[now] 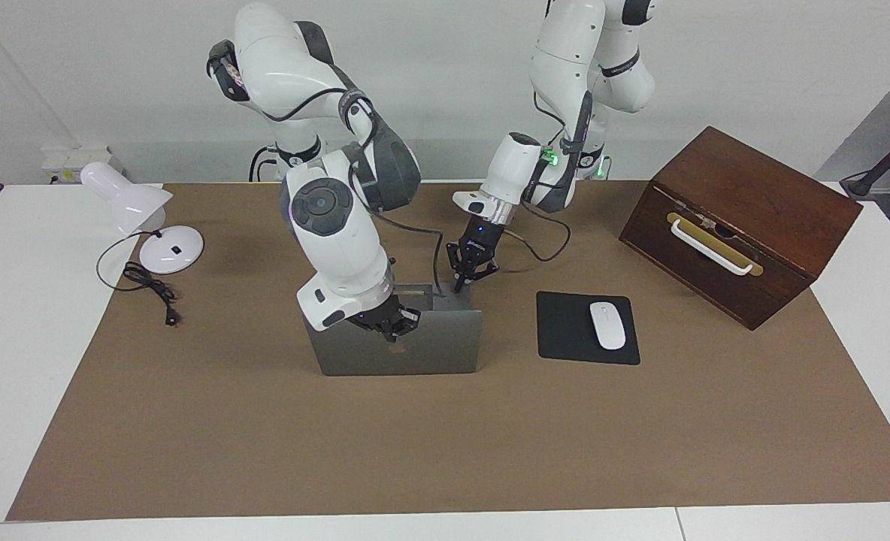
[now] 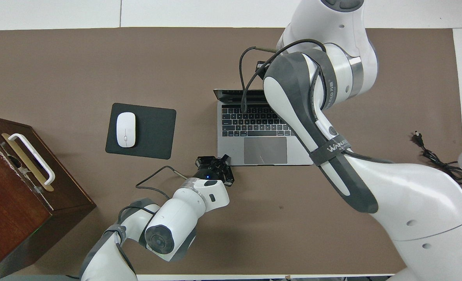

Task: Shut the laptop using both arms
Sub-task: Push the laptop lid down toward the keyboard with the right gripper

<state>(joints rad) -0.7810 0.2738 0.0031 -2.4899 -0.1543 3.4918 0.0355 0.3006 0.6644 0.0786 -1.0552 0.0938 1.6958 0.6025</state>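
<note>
1. My right gripper [image 1: 394,336] is pinched shut with nothing in it, its tips against the outside of the laptop [image 1: 415,349] lid, which stands about upright, partly lowered.
2. The laptop sits mid-mat, beside the black mouse pad [image 1: 565,330], toward my right arm's end.
3. My left gripper [image 1: 460,285] is also closed and empty, tips at the base's corner nearest the robots, on the mouse pad's side.

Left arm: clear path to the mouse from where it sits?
Probably yes. The left claw sits shut at the laptop's near corner, and only bare mat lies between it and the mouse on the mouse pad.
</note>
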